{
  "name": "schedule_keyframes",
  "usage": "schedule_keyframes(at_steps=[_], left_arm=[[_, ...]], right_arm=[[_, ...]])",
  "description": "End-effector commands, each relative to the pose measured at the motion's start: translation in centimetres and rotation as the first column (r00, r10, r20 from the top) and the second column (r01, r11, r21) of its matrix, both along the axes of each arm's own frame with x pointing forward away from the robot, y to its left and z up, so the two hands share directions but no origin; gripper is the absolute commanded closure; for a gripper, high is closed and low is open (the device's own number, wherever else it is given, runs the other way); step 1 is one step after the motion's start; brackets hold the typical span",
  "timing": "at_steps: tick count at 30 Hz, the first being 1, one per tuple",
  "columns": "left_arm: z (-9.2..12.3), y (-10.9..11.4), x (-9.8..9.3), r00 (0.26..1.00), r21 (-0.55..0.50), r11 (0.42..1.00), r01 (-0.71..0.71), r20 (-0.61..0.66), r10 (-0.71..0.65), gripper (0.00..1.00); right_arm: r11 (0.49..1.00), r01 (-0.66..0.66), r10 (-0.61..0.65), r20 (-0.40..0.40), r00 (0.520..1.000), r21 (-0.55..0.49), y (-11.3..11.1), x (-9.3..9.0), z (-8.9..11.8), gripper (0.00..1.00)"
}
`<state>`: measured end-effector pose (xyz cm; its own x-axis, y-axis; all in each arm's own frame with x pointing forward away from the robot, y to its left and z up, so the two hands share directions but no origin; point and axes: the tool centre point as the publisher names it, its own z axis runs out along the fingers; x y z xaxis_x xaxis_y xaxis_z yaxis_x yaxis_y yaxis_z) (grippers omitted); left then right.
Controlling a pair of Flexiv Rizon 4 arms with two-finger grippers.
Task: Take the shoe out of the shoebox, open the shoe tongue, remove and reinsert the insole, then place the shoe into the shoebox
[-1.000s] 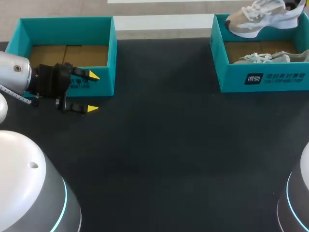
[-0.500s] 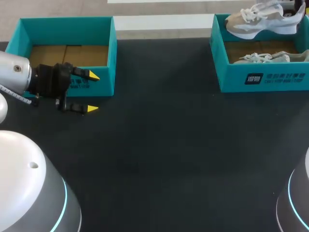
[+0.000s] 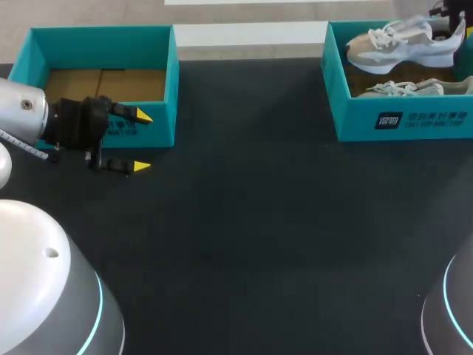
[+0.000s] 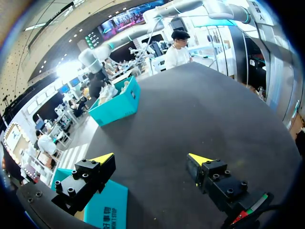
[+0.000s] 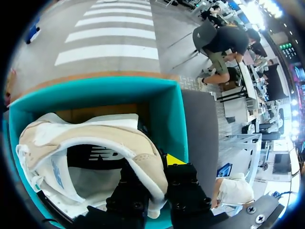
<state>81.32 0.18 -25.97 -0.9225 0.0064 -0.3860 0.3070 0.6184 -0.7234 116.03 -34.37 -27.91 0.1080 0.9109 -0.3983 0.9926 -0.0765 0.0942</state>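
**Right claw has the shoe by its heel, over the far-right box**

The right claw (image 5: 151,167) is clamped on the shoe (image 3: 403,46) at the heel collar. The right wrist view shows 1 yellow-tipped finger outside the padded rim and the other tucked inside the opening. That grip makes sense, since the collar is the stiffest edge a narrow 2-finger claw can pinch, and it leaves the laces and tongue free.

The shoe hangs roughly level, with its toe pointing toward the middle of the surface. It sits over the rear part of the right shoebox (image 3: 403,122), whose teal walls ring it in the wrist view. I cannot tell whether its sole has cleared the rim. A second shoe (image 3: 410,87) lies on its side in the front of the same box, just below the held one.

The left claw (image 3: 142,141) hovers with its fingers spread wide, holding nothing. It is just in front of the left shoebox (image 3: 103,37), which shows only a cardboard floor. It looks parked there, well apart from the right box.

The surface (image 3: 259,222) is dark and matte, with the 2 teal boxes at its far corners. My guess is that this is the return step, though the pose alone would also suit the take-out.
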Motion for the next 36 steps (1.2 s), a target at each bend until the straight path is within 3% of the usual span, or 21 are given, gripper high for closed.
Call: schedule_keyframes(at_steps=[1, 30, 31, 32, 33, 35, 36], left_arm=[[0.0, 0.0, 0.0, 1.0, 0.004, 1.0, 0.001, -0.001, -0.001, 0.0], [0.0, 0.0, 0.0, 1.0, 0.004, 1.0, 0.001, -0.001, -0.001, 0.0], [0.0, 0.0, 0.0, 1.0, 0.004, 1.0, 0.001, -0.001, -0.001, 0.0], [0.0, 0.0, 0.0, 1.0, 0.004, 1.0, 0.001, -0.001, -0.001, 0.0], [0.0, 0.0, 0.0, 1.0, 0.004, 1.0, 0.001, -0.001, -0.001, 0.0], [0.0, 0.0, 0.0, 1.0, 0.004, 1.0, 0.001, -0.001, -0.001, 0.0], [0.0, 0.0, 0.0, 1.0, 0.004, 1.0, 0.001, -0.001, -0.001, 0.0]], right_arm=[[1.0, 0.005, -0.005, -0.019, 1.0, 0.001, -0.5, 1.0, -1.3, 1.0], [0.998, 0.025, -0.018, -0.116, 0.993, 0.059, -0.4, 0.3, -6.8, 1.0], [0.998, 0.026, -0.019, -0.117, 0.993, 0.06, -0.4, 0.2, -6.9, 0.95], [0.998, 0.028, -0.021, -0.118, 0.993, 0.06, -0.4, 0.1, -7.0, 0.73], [0.998, 0.031, -0.023, -0.12, 0.992, 0.058, -0.5, 0.0, -7.1, 0.59], [0.998, 0.033, -0.026, -0.123, 0.992, 0.058, -0.5, -0.1, -7.2, 0.44], [0.998, 0.035, -0.027, -0.124, 0.992, 0.059, -0.6, -0.1, -7.2, 0.3]])
